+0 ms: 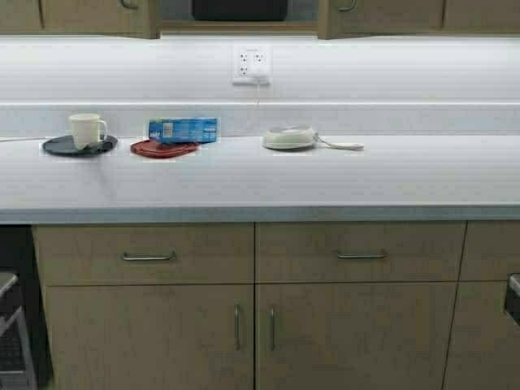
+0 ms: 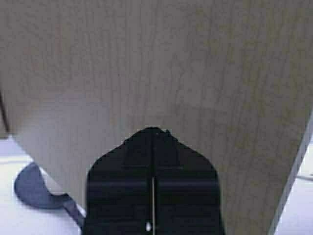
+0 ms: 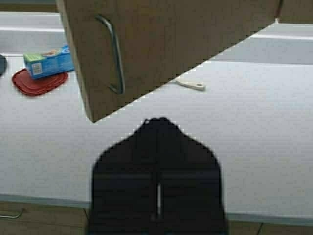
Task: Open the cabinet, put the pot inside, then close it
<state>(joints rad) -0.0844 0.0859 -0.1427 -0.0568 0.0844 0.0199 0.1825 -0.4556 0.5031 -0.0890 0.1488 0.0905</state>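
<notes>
The wall cabinet runs along the top edge of the high view, its left door (image 1: 81,16) and right door (image 1: 390,15) standing apart. In the gap between them a wide black shape, the pot (image 1: 240,8), sits inside. Neither gripper shows in the high view. In the left wrist view my left gripper (image 2: 153,130) is shut and empty, its tip right at the tan face of a door (image 2: 171,63). In the right wrist view my right gripper (image 3: 157,119) is shut and empty, just below the corner of the other door (image 3: 171,39), near its metal bar handle (image 3: 113,54).
On the white counter (image 1: 260,183) stand a white mug (image 1: 85,130) on a dark plate (image 1: 79,145), a blue box (image 1: 183,129) on a red lid (image 1: 162,149), and a small white upside-down pan (image 1: 290,137). Floor units with drawer fronts (image 1: 146,253) are below.
</notes>
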